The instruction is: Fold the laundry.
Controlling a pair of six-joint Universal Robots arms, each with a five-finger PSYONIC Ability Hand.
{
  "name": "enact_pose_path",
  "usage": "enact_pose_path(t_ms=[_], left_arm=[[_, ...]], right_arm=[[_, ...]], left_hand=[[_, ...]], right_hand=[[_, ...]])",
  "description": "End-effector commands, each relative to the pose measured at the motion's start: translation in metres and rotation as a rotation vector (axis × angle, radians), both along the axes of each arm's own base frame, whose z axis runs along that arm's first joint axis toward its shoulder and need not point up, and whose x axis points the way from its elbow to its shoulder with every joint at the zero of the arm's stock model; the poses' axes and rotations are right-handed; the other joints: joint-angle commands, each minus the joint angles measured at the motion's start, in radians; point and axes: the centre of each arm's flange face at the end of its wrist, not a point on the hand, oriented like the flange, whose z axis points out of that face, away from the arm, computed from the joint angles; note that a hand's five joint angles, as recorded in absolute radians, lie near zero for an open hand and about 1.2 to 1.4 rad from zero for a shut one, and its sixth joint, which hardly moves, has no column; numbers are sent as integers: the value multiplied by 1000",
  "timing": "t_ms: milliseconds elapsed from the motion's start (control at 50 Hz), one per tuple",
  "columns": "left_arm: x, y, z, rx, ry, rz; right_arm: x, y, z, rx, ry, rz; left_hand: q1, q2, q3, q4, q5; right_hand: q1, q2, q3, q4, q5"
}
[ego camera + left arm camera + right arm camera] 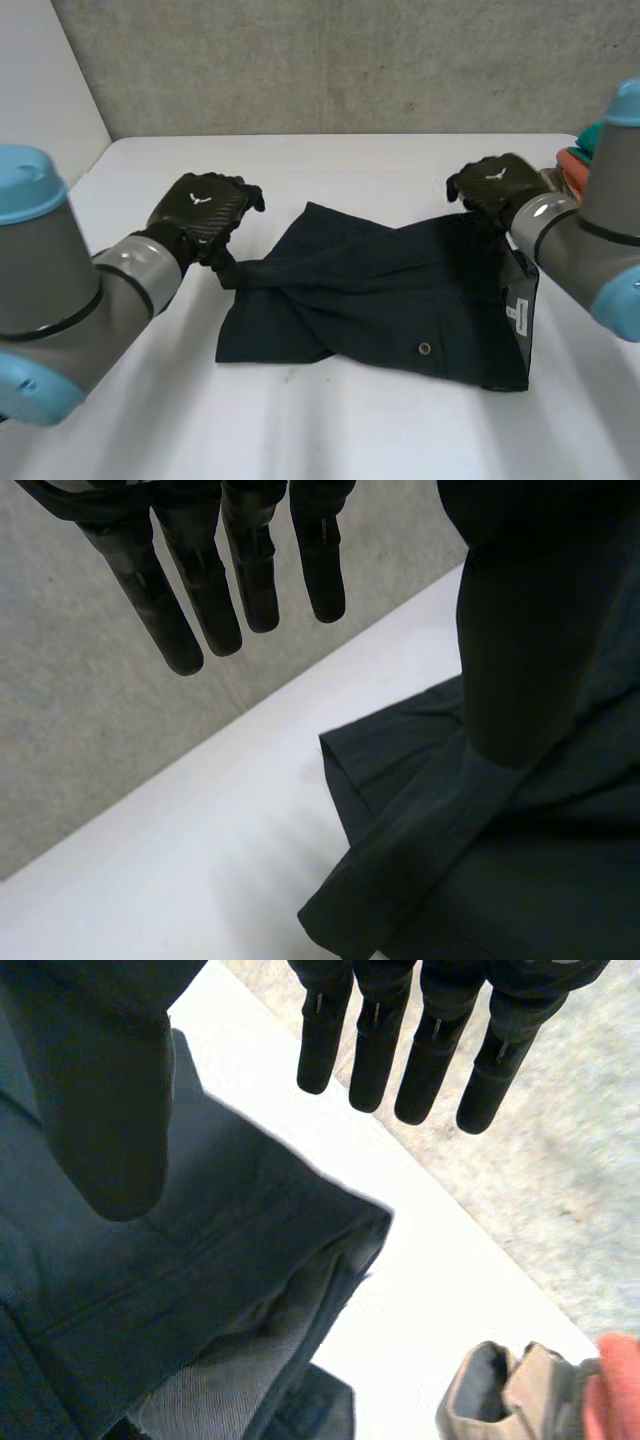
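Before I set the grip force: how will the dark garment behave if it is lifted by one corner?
Probably floppy: the dark garment lies creased and bunched to a point beside the left hand. Likely light, since its layers lie thin and flat on the table. The end with the button may hang heavier.

A dark navy garment (pixel 380 290), apparently a pair of shorts, lies rumpled and loosely spread across the middle of the white surface (pixel 330 430). Its end toward the surface's left side is gathered into a raised ridge (pixel 250 272) that narrows to a point, with a stitched hem (pixel 400 880) running along it. A flat corner lies toward the surface's near edge. A small round button (pixel 425 348) sits on the part nearest that edge. At the end toward the surface's right side, a white label (pixel 519 315) shows, and the cloth gapes there over a paler grey lining (pixel 230 1380).
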Motion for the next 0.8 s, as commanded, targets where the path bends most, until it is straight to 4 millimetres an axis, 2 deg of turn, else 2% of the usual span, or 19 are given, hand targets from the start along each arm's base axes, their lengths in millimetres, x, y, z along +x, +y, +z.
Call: enact_pose_path(t_ms=[20, 80, 180, 260, 280, 360, 420, 540, 680, 800], left_arm=[[8, 25, 12, -62, 5, -19], [7, 19, 2, -86, -21, -19], [3, 1, -27, -75, -117, -29], [2, -23, -43, -95, -194, -27], [0, -32, -53, -89, -218, -42], [-5, -52, -68, -75, -229, -81], [-7, -59, -75, -64, -229, -96], [-3, -77, -87, -44, -233, -78], [-9, -77, -101, -18, -222, -128], [-16, -74, -107, -7, -213, -170]], right_arm=[[-16, 22, 41, -74, -31, -14], [-22, 30, 44, -58, -15, -17], [-25, 44, 33, 30, 47, 7], [-23, 47, 24, 52, 61, 22], [-22, 46, 22, 55, 62, 25], [-15, 32, -2, 76, 75, 45], [-11, 18, -15, 59, 92, 55], [-2, -4, -42, 74, 136, 73], [-1, -15, -68, 110, 178, 70], [0, -18, -75, 111, 194, 72]], left_hand=[[24, 26, 21, 38, 40], [18, 20, 15, 32, 34], [27, 29, 24, 41, 43], [21, 23, 18, 35, 37], [24, 26, 21, 38, 40], [42, 43, 39, 55, 57], [74, 75, 71, 87, 90], [262, 263, 259, 275, 278], [491, 492, 488, 504, 507], [658, 660, 655, 672, 674]], right_hand=[[4, 12, 9, 14, 38], [4, 12, 9, 14, 38], [-31, -23, -26, -21, 3], [-84, -76, -79, -74, -50], [-95, -88, -91, -86, -62], [-96, -88, -91, -86, -62], [-96, -88, -91, -86, -62], [-96, -88, -91, -86, -62], [-87, -79, -82, -77, -53], [-46, -38, -41, -36, -12]])
